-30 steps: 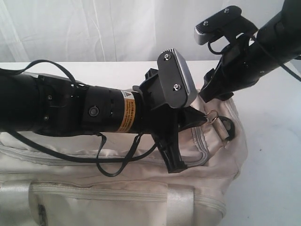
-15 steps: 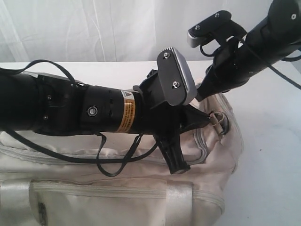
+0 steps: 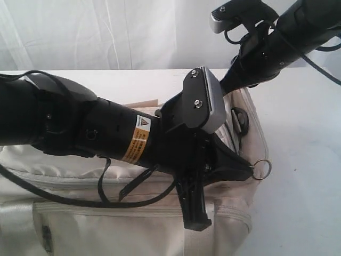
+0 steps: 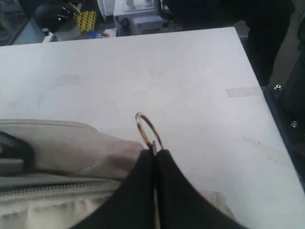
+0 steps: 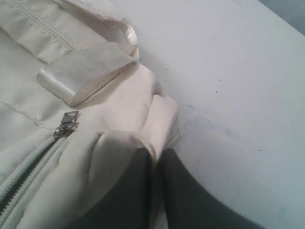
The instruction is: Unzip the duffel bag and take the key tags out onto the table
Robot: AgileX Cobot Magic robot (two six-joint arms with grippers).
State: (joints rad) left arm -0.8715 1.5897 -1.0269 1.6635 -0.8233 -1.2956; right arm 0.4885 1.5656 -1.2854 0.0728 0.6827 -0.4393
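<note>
the white bench (image 3: pixel 309 160) carries the cream duffel bag (image 3: pixel 106 234), which fills the exterior view from 6 to 9 o'clock. the left hand (image 3: pixel 248 172) is clenched on a metal ring (image 4: pixel 145 128) at the bag's 3 o'clock end. toward 1 o'clock the right hand (image 5: pixel 156 155) pinches a fold of bag fabric near a zipper pull (image 5: pixel 66 123).

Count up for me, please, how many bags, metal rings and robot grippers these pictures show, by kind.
Duffel bag: 1
Metal ring: 1
Grippers: 2, the left gripper and the right gripper
Total: 4
</note>
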